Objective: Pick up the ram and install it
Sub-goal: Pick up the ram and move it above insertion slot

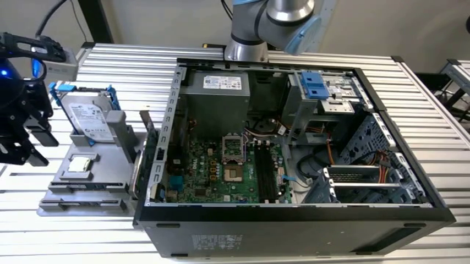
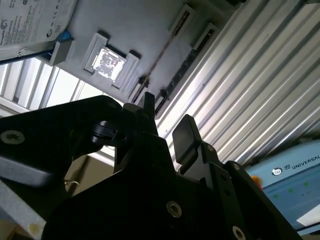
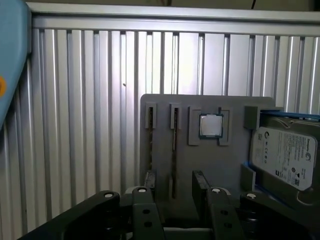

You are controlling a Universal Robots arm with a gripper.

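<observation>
Two ram sticks stand on edge in the slots of a grey holder tray [image 1: 66,192]. In the first wrist view they are thin dark strips, one ram stick [image 3: 174,150] in line with the gap between my fingers and the other [image 3: 150,131] beside it. The second wrist view shows the same ram strips [image 2: 165,50] ahead of one black fingertip [image 2: 147,106]. My gripper [image 3: 175,186] is open and holds nothing. In the exterior view the gripper [image 1: 33,146] hangs off the tray's left side, apart from it. The motherboard's black slots [image 1: 266,173] lie inside the open computer case.
On the same tray sit a square silver processor chip [image 3: 211,125] and a silver hard drive [image 1: 92,118] in a blue bracket. The open black computer case [image 1: 294,220] fills the middle of the ribbed metal table [image 1: 88,236]. The arm's base [image 1: 246,49] stands behind the case.
</observation>
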